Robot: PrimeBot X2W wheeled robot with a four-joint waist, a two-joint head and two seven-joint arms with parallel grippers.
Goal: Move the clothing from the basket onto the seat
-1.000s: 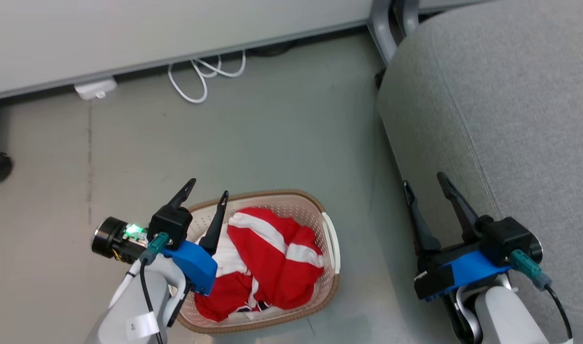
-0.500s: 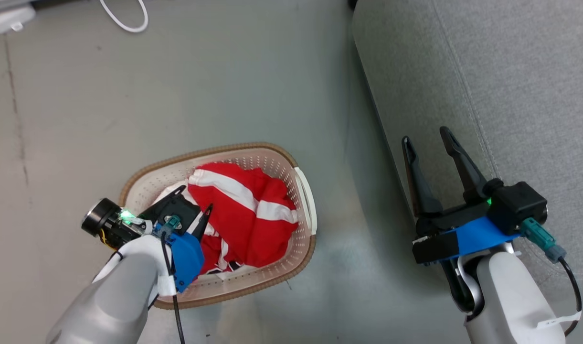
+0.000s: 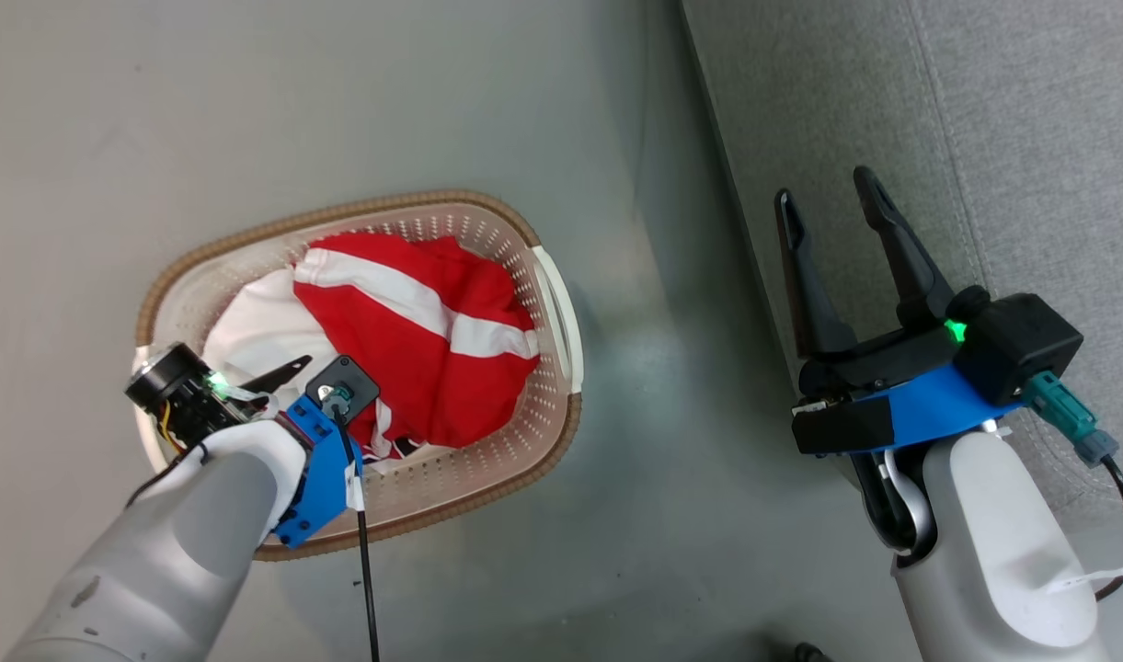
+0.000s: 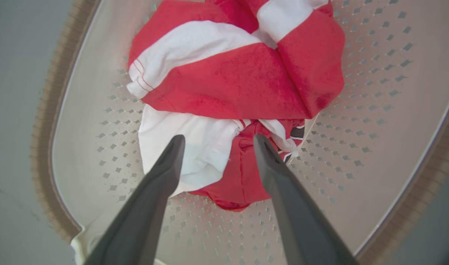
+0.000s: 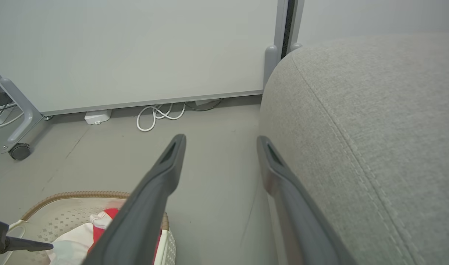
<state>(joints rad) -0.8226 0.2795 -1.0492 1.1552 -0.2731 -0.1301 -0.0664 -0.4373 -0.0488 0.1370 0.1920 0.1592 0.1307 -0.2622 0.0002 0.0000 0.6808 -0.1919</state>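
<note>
The basket (image 3: pixel 359 204) stands on the grey floor, left of the seat (image 3: pixel 984 138). Red clothing (image 3: pixel 414 340) with white stripes lies bunched inside it. My left gripper (image 3: pixel 315 375) points down into the basket's near left part. In the left wrist view it (image 4: pixel 218 138) is open just above the clothing (image 4: pixel 239 81), with white and red folds between its tips and the perforated basket (image 4: pixel 92 110) wall all around. My right gripper (image 3: pixel 825 187) hangs open and empty at the seat's front edge. The right wrist view has this gripper (image 5: pixel 220 138) between basket (image 5: pixel 70 194), clothing (image 5: pixel 75 241) and seat (image 5: pixel 375 129).
Bare grey floor separates the basket and the seat. In the right wrist view a white cable (image 5: pixel 154 116) and a white adapter (image 5: pixel 96 117) lie along the far wall panel, and a caster wheel (image 5: pixel 19 151) of a frame stands at the far left.
The head camera has tilted down. My left gripper has swung from over the basket's left rim to pointing down into it, close to the clothing. Both grippers stay open.
</note>
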